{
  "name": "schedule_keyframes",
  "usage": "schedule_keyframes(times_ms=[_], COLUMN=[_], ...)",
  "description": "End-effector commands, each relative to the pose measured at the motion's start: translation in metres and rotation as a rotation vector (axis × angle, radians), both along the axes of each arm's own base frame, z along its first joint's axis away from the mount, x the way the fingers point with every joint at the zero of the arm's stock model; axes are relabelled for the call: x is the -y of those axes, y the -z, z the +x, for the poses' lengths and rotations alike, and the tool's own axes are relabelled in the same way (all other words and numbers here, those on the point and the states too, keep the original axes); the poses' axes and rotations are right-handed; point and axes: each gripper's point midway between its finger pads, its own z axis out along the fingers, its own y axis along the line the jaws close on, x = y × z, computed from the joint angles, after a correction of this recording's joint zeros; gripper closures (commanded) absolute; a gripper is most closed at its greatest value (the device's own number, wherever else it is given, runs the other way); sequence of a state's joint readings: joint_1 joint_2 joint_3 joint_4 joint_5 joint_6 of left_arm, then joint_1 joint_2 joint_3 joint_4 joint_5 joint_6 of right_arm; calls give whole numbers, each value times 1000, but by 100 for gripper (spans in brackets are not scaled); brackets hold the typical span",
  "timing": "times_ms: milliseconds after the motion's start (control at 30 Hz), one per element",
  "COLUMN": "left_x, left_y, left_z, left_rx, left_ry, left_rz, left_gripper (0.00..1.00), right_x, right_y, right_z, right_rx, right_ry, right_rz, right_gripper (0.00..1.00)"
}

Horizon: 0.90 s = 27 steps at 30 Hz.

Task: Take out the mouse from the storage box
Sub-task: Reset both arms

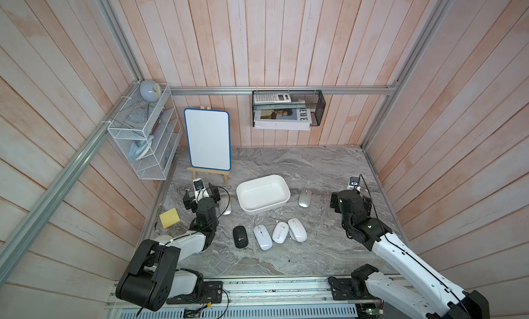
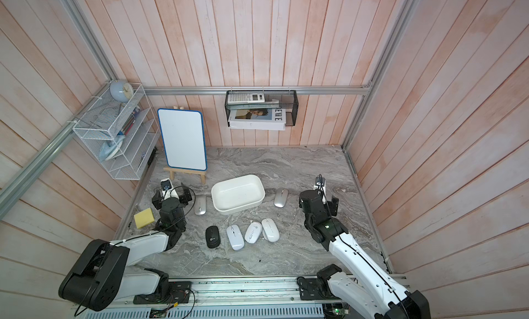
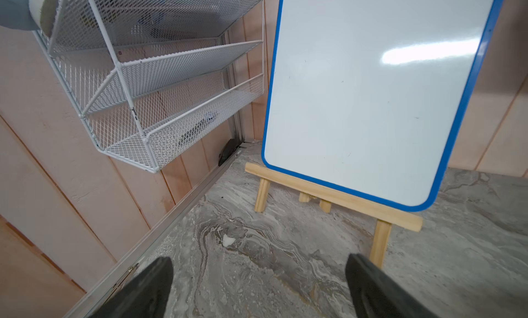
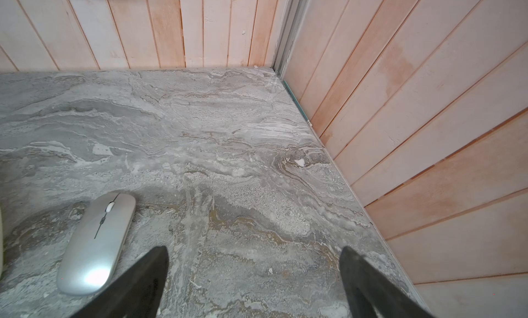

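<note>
Top views both show the box [image 1: 262, 193] at mid-table, upright and with nothing in it. Its long axis runs left to right, the right end turned slightly toward the back wall. So the taking-out looks done: every mouse in sight lies on the table [image 1: 286, 260], and I judge nothing is left but to draw the arms back. Which one is the task's mouse cannot be told. My guess is the silver mouse [image 1: 305, 197] just right of the box, apart from its wall, since it lies nearest the right gripper. It sits flat, long axis front to back, wheel end toward the back wall. A second silver mouse [image 2: 200, 204] lies the same way just left of the box. Nearer the robot, a black mouse [image 1: 240, 236] and three white mice [image 1: 262, 237] form a row, the two on the right touching. The right gripper [image 4: 253, 248] has its fingers wide apart, holding nothing, over bare table beside the silver mouse. The left gripper [image 3: 258, 258] is likewise spread and empty, facing the whiteboard [image 3: 371, 88].
</note>
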State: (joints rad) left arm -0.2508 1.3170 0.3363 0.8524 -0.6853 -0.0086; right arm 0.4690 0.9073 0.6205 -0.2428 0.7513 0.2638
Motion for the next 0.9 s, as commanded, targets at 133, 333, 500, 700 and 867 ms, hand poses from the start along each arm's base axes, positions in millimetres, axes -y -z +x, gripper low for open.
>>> schedule_keyframes(times_ms=[133,333,500,700,867], left_x=[0,-8,-6,-37,-31], left_y=[-11,12,24,53,59], left_z=[2,0,10,19,31], left_rx=[18,-72,-51,-27,-94], left_ry=[23,-28,10,24,68], left_rz=[-26,-12,40,-119,-121], left_gripper=[0,0,0,0,0], right_x=[5,16,20,19,17], right_y=[1,6,15,26,38], right_z=[8,12,25,43,54], right_rx=[76,102,121,151,210], right_ry=[17,61,74,49,-11], right_rz=[-27,-66,-68,-118,-136], right_gripper=[3,3,3,2,3])
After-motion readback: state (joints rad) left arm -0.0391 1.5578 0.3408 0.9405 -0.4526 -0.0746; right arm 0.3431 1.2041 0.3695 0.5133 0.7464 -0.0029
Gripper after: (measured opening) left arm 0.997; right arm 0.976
